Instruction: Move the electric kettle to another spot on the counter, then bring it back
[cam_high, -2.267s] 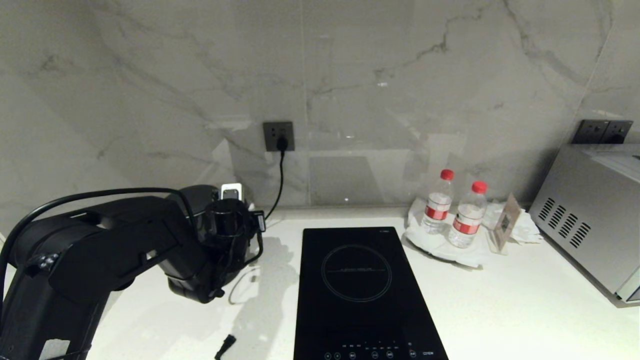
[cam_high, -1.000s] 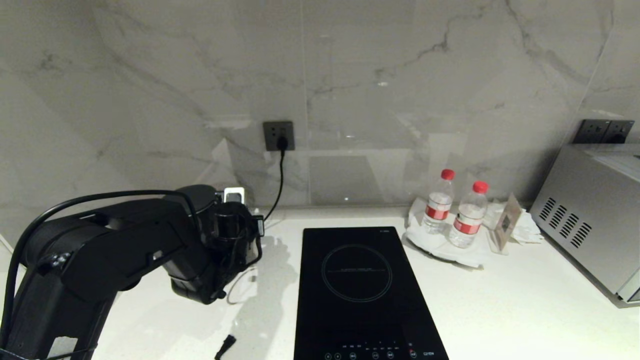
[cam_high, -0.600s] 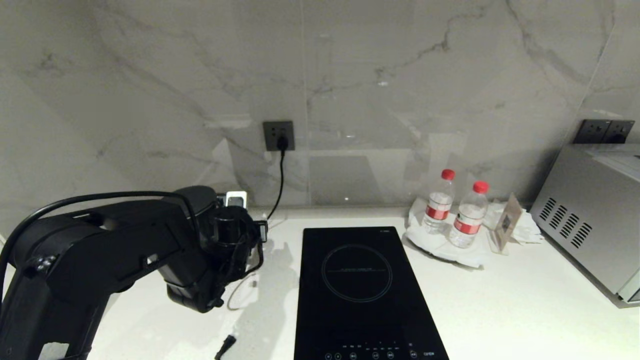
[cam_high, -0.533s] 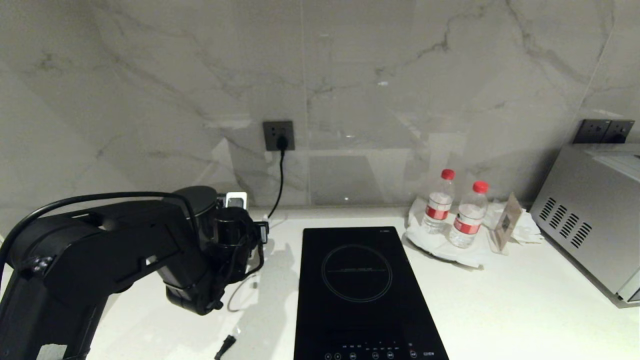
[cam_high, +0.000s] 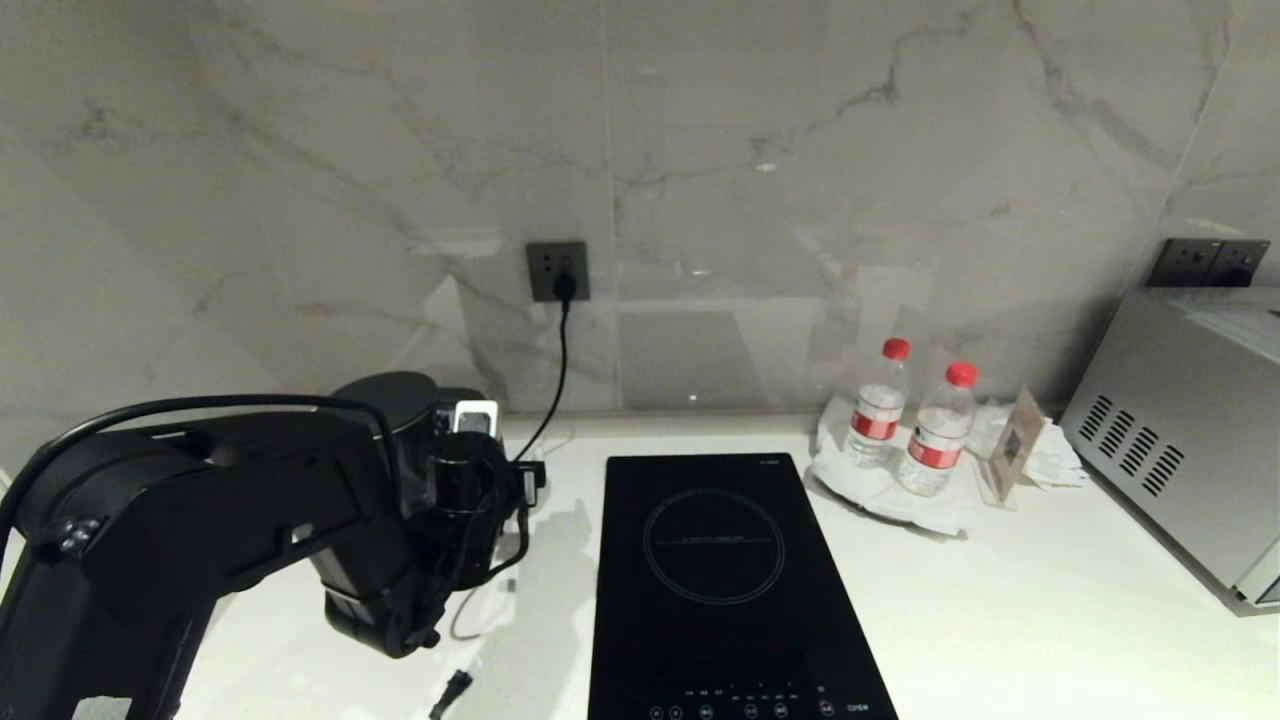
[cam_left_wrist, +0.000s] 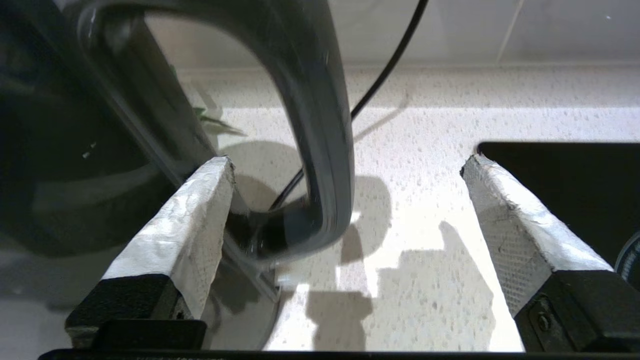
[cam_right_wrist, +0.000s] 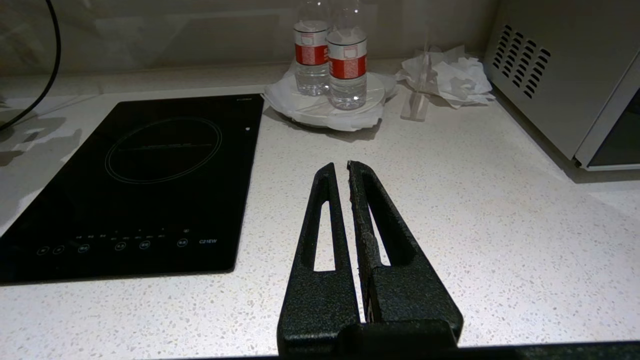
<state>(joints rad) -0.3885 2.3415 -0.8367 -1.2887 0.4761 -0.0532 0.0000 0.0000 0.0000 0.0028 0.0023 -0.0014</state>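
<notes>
The glossy black kettle (cam_left_wrist: 75, 165) stands upright, its curved loop handle (cam_left_wrist: 320, 150) between the left claw's (cam_left_wrist: 345, 165) spread, cloth-wrapped fingers (cam_left_wrist: 185, 225); right claw (cam_right_wrist: 341, 169) closed.

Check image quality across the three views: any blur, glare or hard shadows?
Left wrist view: kettle handle close-up and smeared; hard tool shadows on the counter. Head view: dim, wall shows soft reflections, the arm hides most of the kettle. Right wrist view: sharp, evenly lit, faint sheen on the hob.
</notes>
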